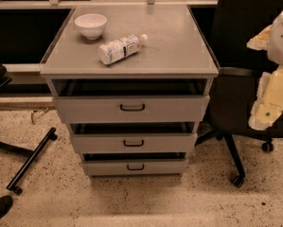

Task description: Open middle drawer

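A grey metal cabinet (129, 72) stands in the middle of the camera view with three stacked drawers. The middle drawer (98, 144) has a small black loop handle (133, 143) at its centre, and a dark gap shows above its front panel. The top drawer (84, 109) and the bottom drawer (103, 167) show similar dark gaps above them. My gripper (269, 100), pale white and yellow, hangs at the right edge of the view, well to the right of the cabinet and apart from every drawer.
A white bowl (90, 25) and a plastic bottle (120, 48) lying on its side rest on the cabinet top. A black office chair (235, 103) stands close to the cabinet's right side. A black stand leg with a caster (31, 161) lies on the speckled floor at the left.
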Robot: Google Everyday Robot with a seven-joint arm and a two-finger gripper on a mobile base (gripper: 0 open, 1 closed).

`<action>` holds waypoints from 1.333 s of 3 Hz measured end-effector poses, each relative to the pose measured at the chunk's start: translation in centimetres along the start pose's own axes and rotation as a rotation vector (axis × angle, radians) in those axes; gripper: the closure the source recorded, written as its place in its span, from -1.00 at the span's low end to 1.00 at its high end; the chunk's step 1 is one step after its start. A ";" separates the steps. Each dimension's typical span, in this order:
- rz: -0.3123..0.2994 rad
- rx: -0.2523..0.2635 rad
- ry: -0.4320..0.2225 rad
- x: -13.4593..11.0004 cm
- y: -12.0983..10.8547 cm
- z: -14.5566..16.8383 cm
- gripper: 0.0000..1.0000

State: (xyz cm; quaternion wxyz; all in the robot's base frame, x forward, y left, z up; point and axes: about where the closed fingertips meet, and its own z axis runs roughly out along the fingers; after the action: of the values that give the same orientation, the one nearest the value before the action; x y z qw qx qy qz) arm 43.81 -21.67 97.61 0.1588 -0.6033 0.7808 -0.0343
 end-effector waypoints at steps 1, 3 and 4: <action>0.000 0.000 0.000 0.0 0.0 0.0 -1.00; 0.056 -0.089 -0.107 4.1 3.0 9.6 -1.00; 0.144 -0.145 -0.219 7.1 5.3 20.1 -1.00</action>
State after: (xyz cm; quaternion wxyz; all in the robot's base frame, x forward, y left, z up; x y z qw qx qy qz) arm 43.11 -24.22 75.75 0.2009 -0.5558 0.8005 0.0997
